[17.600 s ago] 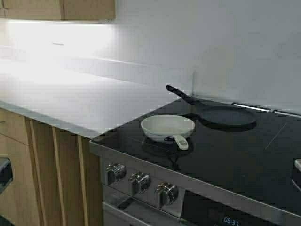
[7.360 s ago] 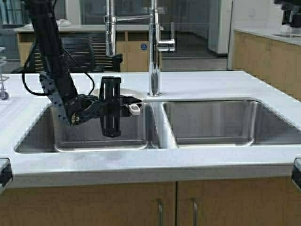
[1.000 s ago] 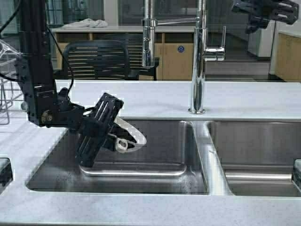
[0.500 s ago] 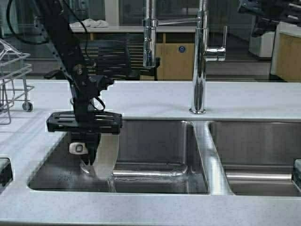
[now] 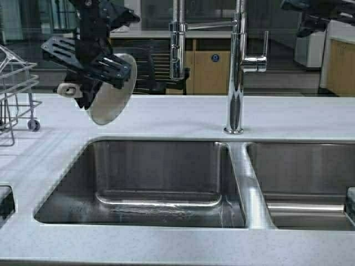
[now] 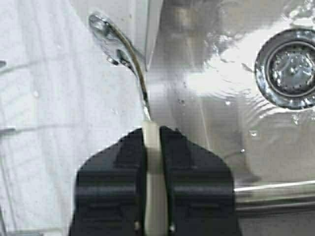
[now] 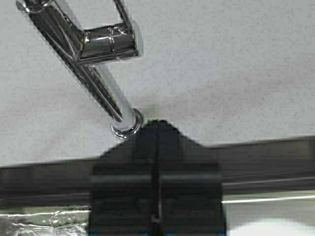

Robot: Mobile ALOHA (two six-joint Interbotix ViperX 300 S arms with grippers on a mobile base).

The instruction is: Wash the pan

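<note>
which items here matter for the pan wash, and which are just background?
In the job:
- pan, held up over the counter
- left gripper, fingers shut on its handle
- left sink basin
- faucet

Background:
- wire rack
- right sink basin
- right gripper, fingers shut, raised above the faucet

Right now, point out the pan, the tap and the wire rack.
pan (image 5: 111,97), high view, on its pale underside.
tap (image 5: 237,72), high view, on the upright chrome pipe.
wire rack (image 5: 14,83), high view, on its wire frame at the left edge.
</note>
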